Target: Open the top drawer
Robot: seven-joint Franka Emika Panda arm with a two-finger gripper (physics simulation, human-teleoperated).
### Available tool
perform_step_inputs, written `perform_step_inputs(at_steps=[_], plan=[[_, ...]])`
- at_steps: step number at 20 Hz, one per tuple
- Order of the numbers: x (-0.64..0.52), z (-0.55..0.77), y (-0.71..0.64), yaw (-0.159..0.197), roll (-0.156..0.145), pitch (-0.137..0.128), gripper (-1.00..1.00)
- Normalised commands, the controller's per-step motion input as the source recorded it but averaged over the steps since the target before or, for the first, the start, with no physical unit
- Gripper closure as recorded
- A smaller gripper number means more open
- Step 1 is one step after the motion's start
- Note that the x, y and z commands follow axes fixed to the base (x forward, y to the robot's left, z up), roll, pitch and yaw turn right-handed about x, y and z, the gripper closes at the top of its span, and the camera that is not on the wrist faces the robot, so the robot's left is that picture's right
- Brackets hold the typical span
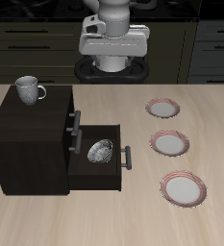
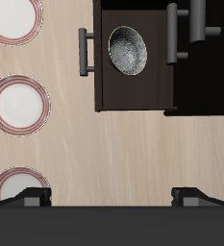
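— Top drawer [image 1: 71, 123]: where is it placed?
— It is found in the left half of the exterior frame, as the top of three drawers in the dark brown cabinet [image 1: 27, 144]. Its front is seen about flush with the cabinet's face, and its grey bar handle [image 1: 76, 122] is touched by nothing.
— What is set on the cabinet?
— A grey mug [image 1: 28, 90] is stood upright on the top, toward the upper left of the frame.
— And further right?
— The bottom drawer [image 1: 94, 173] is seen pulled well out, just left of the frame's centre. A grey patterned bowl [image 1: 100, 151] is held inside it, and its own bar handle [image 1: 126, 157] is carried at its outer end.
— And at the right?
— Three pink-rimmed plates are laid in a column on the table [image 1: 133, 216]: a far plate [image 1: 164, 109], a middle plate [image 1: 169, 143] and a near plate [image 1: 184, 188], all kept apart from one another.
— How is the gripper [image 2: 109, 197] held?
— In the wrist view its fingertips [image 2: 27, 197] are spread wide, and nothing is gripped between them. It is kept well clear of all the handles.
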Motion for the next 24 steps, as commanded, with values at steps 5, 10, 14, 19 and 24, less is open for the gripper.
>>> perform_step_inputs(at_steps=[5, 10, 14, 19, 24], plan=[[0.25, 0.08, 0.02, -0.011, -0.003, -0.018, -1.0], [0.26, 0.06, -0.01, -0.016, -0.02, -0.009, -1.0], [0.26, -0.04, 0.08, -0.011, 0.003, 0.0, -1.0], [0.3, -0.01, 0.11, 0.019, -0.027, -0.017, -1.0], [0.34, 0.01, -0.03, 0.004, -0.057, -0.008, -1.0]])
